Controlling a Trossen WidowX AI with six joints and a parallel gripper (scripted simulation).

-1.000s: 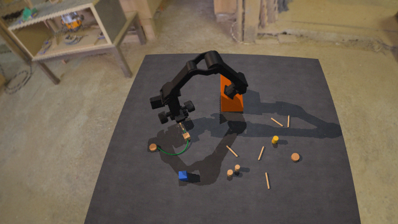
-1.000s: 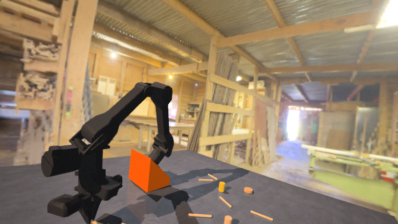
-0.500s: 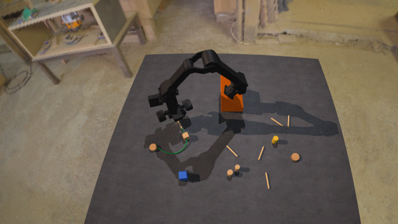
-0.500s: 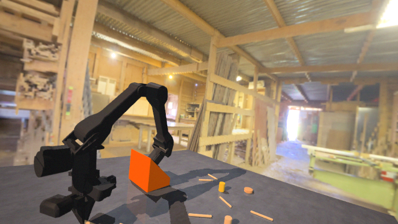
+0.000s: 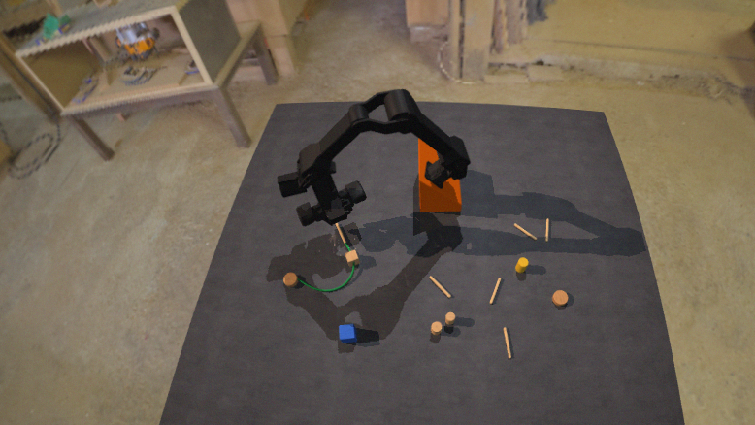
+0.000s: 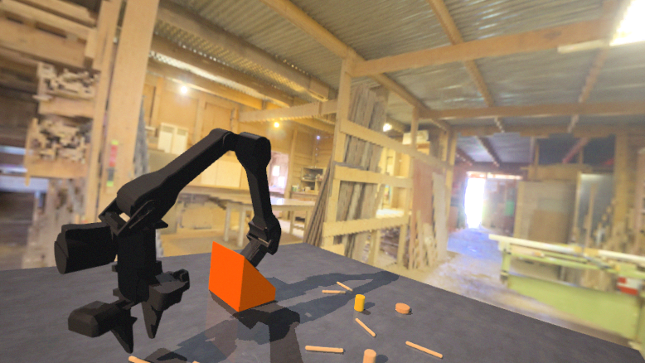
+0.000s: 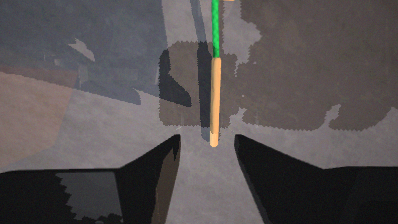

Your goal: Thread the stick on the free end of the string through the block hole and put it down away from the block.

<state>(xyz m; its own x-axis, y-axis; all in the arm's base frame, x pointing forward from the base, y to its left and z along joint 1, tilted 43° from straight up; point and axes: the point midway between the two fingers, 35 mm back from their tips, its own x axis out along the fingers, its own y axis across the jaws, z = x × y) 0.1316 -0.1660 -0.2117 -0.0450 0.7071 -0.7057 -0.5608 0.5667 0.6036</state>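
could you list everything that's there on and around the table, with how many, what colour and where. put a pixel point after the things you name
stick on string [image 5: 341, 233] [image 7: 215, 100]: one, tan, below pincer
block [image 5: 352, 256]: one, tan, string through it
string [image 5: 327, 290] [image 7: 215, 30]: one, green, block to button
buttons: two, brown, left and far right
loose sticks: five, tan, right half
pegs: two, tan, lower middle
cylinder [image 5: 521, 265] [image 6: 359, 302]: one, yellow, right
cube [image 5: 346, 333]: one, blue, lower left
wedge [image 5: 439, 198] [image 6: 225, 279]: one, orange, under arm
pincer [image 5: 340, 221] [image 6: 142, 345] [image 7: 207, 140]: one, black, partly open

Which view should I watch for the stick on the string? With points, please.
The wrist view: it shows the stick [image 5: 341, 234] [image 6: 138, 359] [image 7: 215, 100] large, its end between the gripper's [image 5: 338, 214] [image 6: 142, 345] [image 7: 207, 137] parted fingers. The top view shows it small, partly hidden; the exterior view cuts it off at the frame's bottom.
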